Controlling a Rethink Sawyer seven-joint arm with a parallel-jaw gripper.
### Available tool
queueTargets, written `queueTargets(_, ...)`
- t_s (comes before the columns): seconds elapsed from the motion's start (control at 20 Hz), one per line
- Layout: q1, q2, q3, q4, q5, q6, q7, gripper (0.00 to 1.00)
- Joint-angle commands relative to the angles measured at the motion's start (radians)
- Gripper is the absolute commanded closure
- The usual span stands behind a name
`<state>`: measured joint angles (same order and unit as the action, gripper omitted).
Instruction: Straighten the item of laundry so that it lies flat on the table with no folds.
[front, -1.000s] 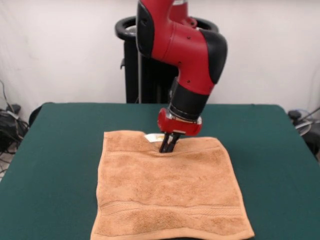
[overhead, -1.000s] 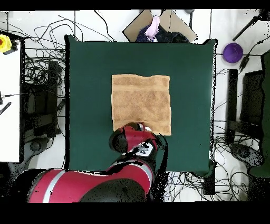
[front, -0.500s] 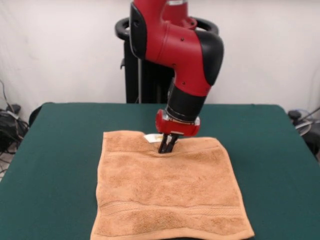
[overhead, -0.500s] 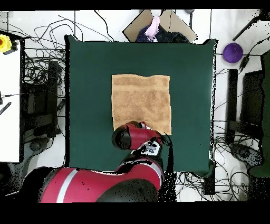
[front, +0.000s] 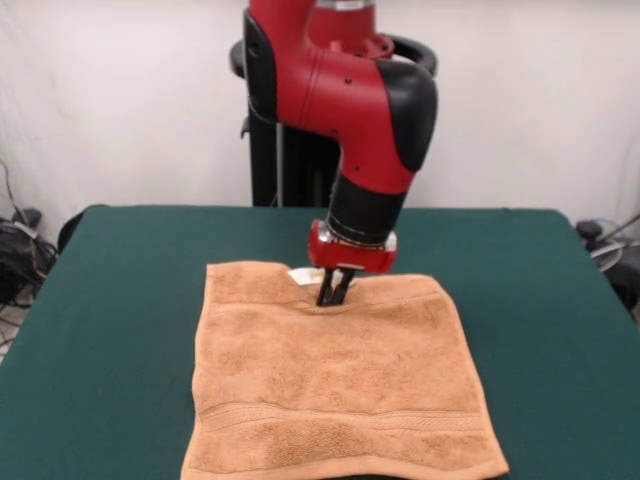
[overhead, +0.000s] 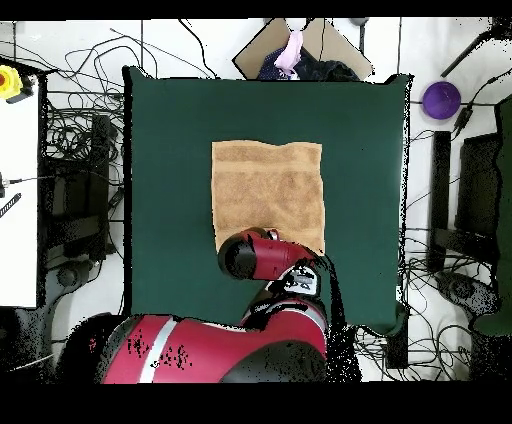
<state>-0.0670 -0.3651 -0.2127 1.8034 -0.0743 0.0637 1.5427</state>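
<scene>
Arm upper body swings slightly toward towel's tag side over last second; claw barely shifts, tips stay planted at towel edge nearest pedestal, just beside white tag. Claw clenched on small pinch of towel edge; cloth dimples around tips. Towel lies near tabletop centre, almost flat, border band visible along edge farthest from pedestal. Judgement: little left except edge pucker. Nothing else on tabletop; cables and purple object lie off it.
</scene>
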Motion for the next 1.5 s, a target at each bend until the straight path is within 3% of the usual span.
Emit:
queueTargets(0.05, -0.033, 0.066, 0.156, -0.008, -0.015, 0.021, 0.129, 1.00)
queueTargets(0.45, -0.025, 0.065, 0.149, 0.043, -0.029, -0.028, 0.160, 1.00)
queueTargets(0.65, -0.014, -0.023, 0.143, 0.100, -0.035, -0.004, 0.163, 1.00)
queueTargets(1.0, -0.020, -0.082, 0.151, 0.161, -0.046, -0.008, 0.160, 1.00)
queueTargets(1.5, -0.012, -0.002, 0.140, 0.139, -0.034, -0.125, 0.192, 1.00)
